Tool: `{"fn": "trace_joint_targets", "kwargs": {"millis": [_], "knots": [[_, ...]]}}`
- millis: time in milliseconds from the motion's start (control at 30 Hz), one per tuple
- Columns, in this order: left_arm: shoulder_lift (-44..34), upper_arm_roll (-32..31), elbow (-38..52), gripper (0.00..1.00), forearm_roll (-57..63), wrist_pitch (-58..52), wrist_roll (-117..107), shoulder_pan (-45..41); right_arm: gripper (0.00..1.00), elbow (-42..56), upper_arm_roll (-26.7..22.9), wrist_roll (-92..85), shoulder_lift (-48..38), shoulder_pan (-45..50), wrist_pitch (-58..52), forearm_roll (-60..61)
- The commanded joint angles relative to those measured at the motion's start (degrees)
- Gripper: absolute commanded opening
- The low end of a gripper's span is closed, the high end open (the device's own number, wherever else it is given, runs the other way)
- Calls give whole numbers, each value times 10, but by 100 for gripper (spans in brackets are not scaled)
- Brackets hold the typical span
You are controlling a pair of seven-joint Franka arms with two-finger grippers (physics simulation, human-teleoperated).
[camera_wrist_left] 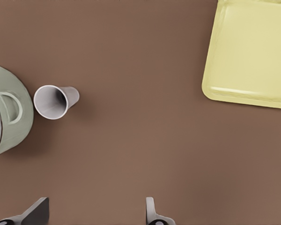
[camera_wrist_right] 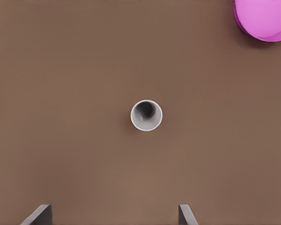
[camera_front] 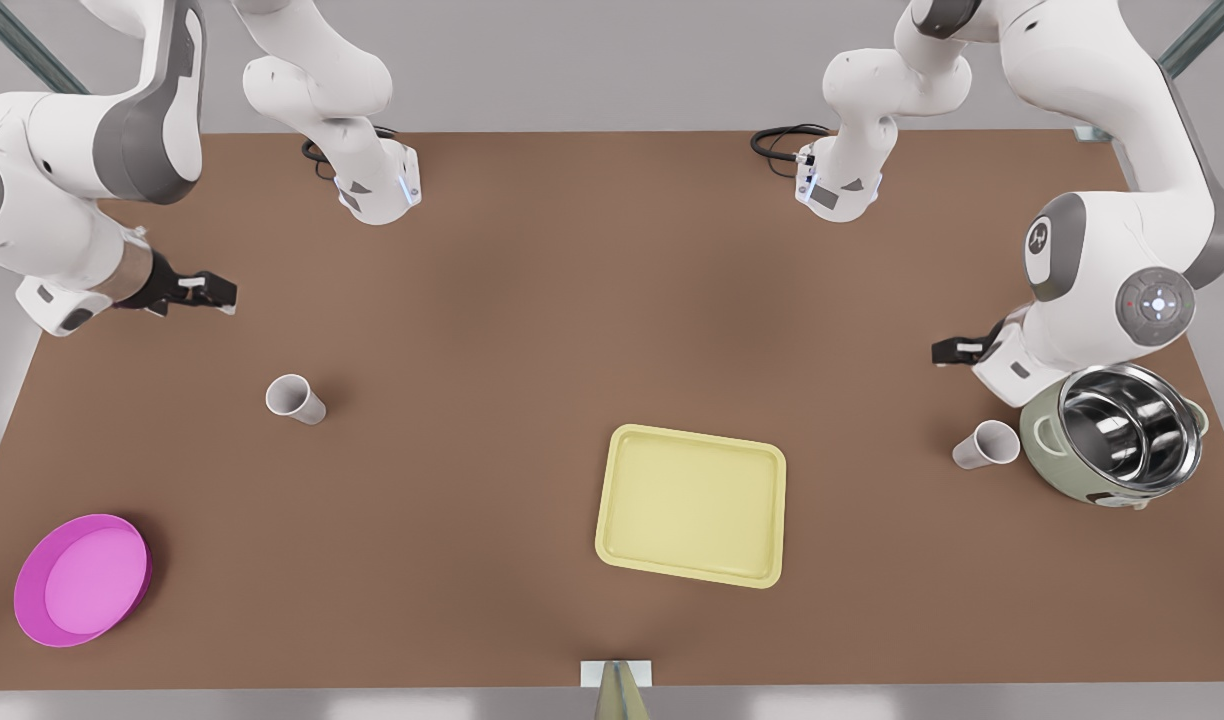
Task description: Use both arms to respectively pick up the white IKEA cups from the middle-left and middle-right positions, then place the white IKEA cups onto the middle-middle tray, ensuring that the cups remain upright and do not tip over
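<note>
Cups both upright on table, one cup (camera_front: 295, 398) well off tray (camera_front: 690, 505), under right tool (camera_front: 204, 290), other cup (camera_front: 985, 444) beside pot (camera_front: 1117, 434), near left tool (camera_front: 955, 350), both tools wide open, empty.

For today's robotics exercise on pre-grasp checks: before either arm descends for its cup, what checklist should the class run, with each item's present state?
1. Left gripper open, above the table short of the cup by the pot: ok.
2. Right gripper open, above the other cup: ok.
3. Both cups upright: ok.
4. Tray bare: ok.
5. Room between that first cup and the steel pot for a finger: cannot tell; they stand close.
6. Pink dish away from the paths: ok.
</note>
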Motion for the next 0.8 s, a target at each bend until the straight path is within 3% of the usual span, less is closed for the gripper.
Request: {"fn": "trace_joint_targets", "kwargs": {"millis": [0,67,167,267,333,433,600,767], "knots": [[-1,0,0,100,-1,35,-36,0,100,0,-3,-20,2,2,31,0],[20,19,2,100,-8,47,-37,0,100,-1,-3,-20,28,-1,36,1],[100,41,2,100,-8,184,-4,27,100,-10,-6,-20,90,-13,59,-4],[158,54,-1,100,-9,278,35,50,100,-153,-6,-52,77,-42,218,-2],[177,55,-11,100,-10,309,44,63,100,-194,-7,-52,78,-45,269,0],[187,55,-45,100,-11,337,44,72,100,-249,-6,-52,80,-64,337,4],[197,55,-81,100,-11,341,39,79,100,-251,-6,-46,140,-68,424,25],[216,55,-87,100,-12,373,37,79,100,-266,-7,-52,156,-79,438,26]]}}
